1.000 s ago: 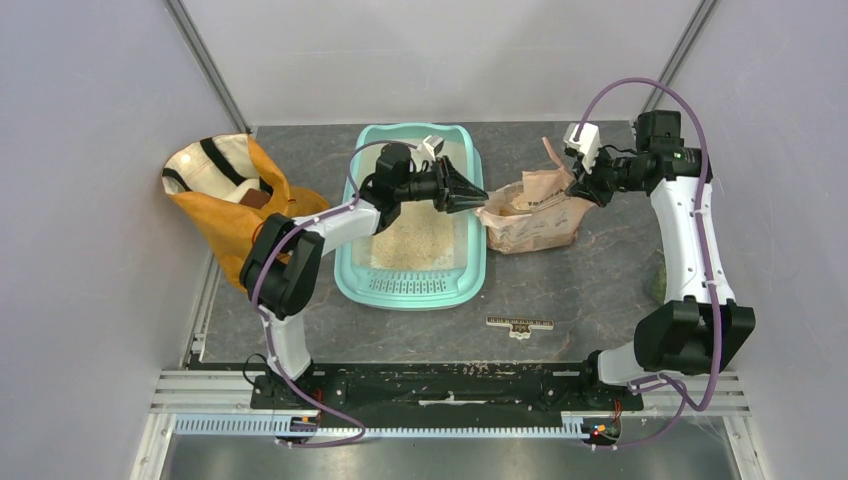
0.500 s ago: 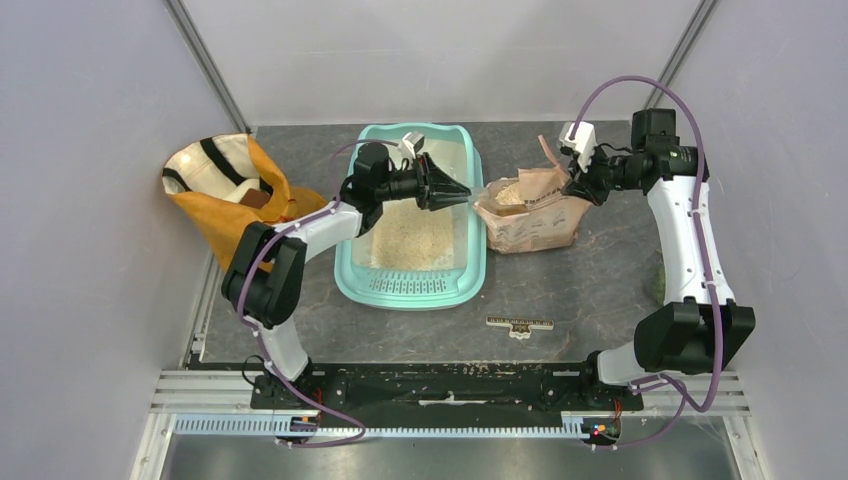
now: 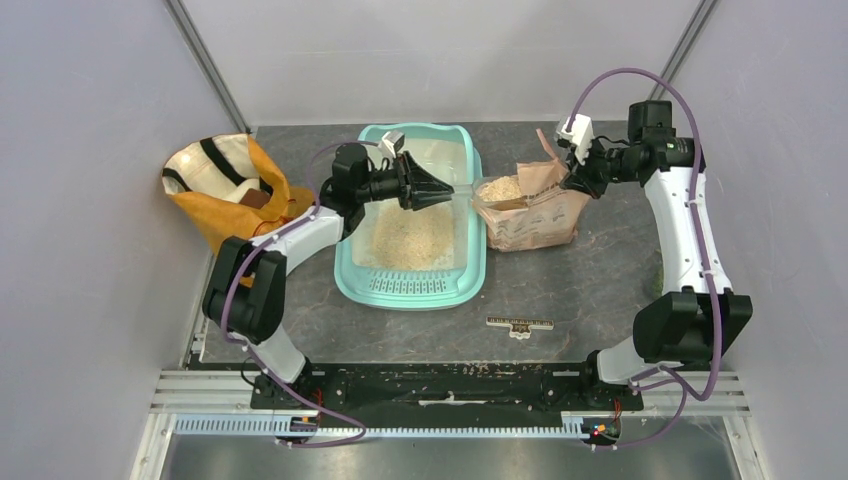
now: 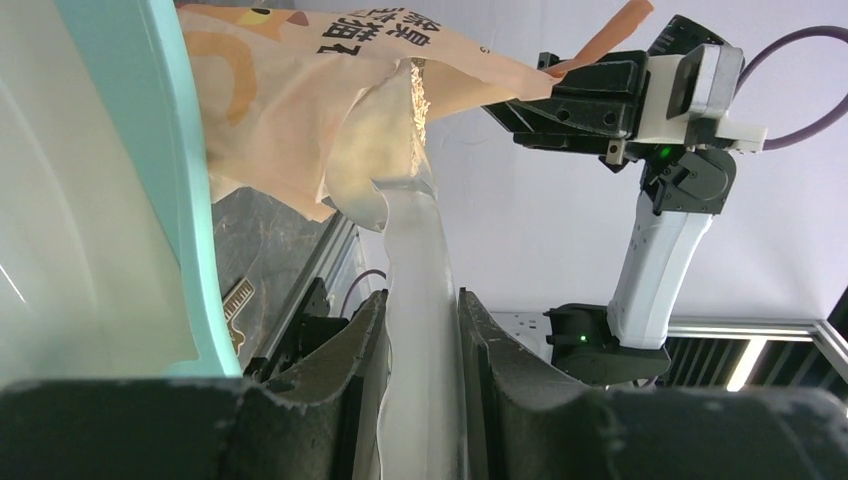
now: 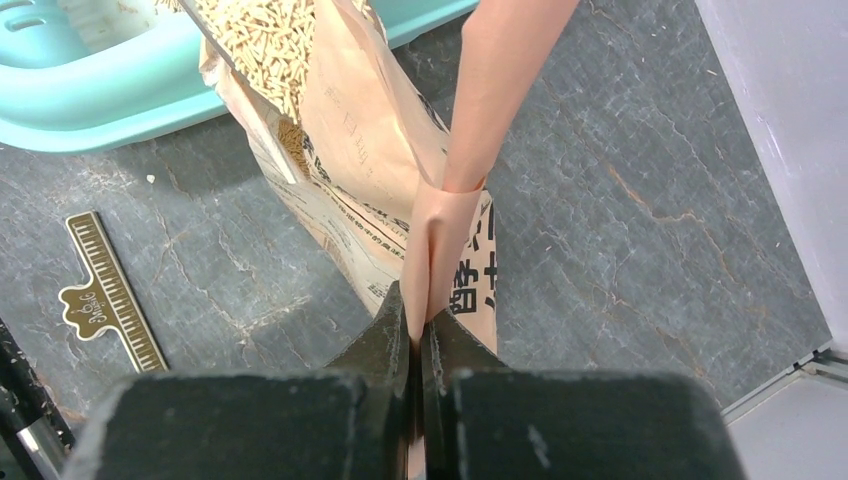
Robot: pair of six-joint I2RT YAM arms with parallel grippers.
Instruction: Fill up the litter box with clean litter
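Beside litter box (image 3: 410, 300), paper bag (image 3: 530, 222), black printed characters, ruler (image 3: 519, 324) nearby

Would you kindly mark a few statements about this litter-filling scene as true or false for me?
1. The litter box already holds some clean litter. True.
2. The right end effector hangs open. False: it is shut on the pink strip of the paper bag.
3. The left end effector grips a clear scoop. True.
4. The paper bag lies inside the litter box. False: it stands on the table beside the box.
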